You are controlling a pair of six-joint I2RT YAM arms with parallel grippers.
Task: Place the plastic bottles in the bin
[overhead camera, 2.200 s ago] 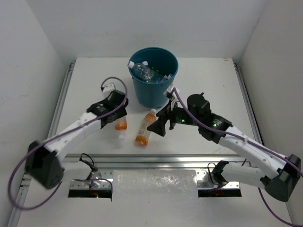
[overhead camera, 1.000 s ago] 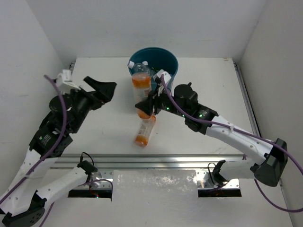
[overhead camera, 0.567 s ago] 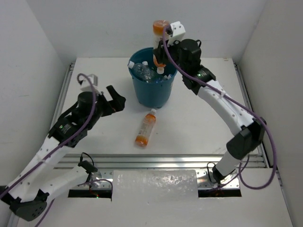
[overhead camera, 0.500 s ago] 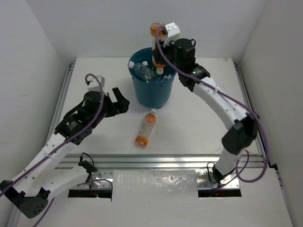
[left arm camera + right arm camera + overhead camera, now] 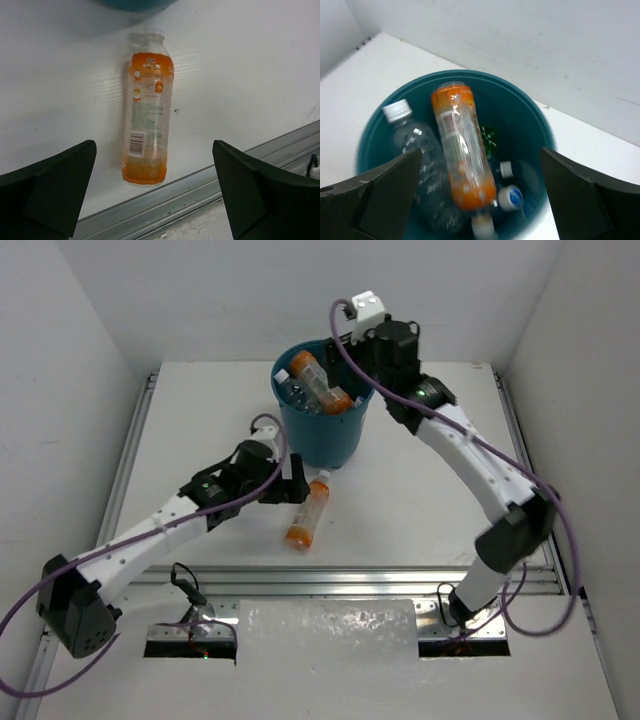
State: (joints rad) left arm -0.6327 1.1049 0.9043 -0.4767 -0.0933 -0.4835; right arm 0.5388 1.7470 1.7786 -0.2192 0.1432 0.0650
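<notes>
The teal bin stands at the back middle of the table. My right gripper hangs open just above its rim. A orange bottle lies free inside the bin, on top of a clear bottle with a white cap and a blue-capped one; green shows beneath them. A second orange bottle lies on the table in front of the bin, cap towards it. My left gripper is open beside and above this bottle, its fingers wide on either side and apart from it.
A metal rail runs along the table's near edge, close to the lying bottle's base. White walls close in the back and both sides. The bin's base shows at the top of the left wrist view.
My right gripper opened over the bin and the orange bottle dropped in. My left arm swung in and down to the orange bottle on the table.
</notes>
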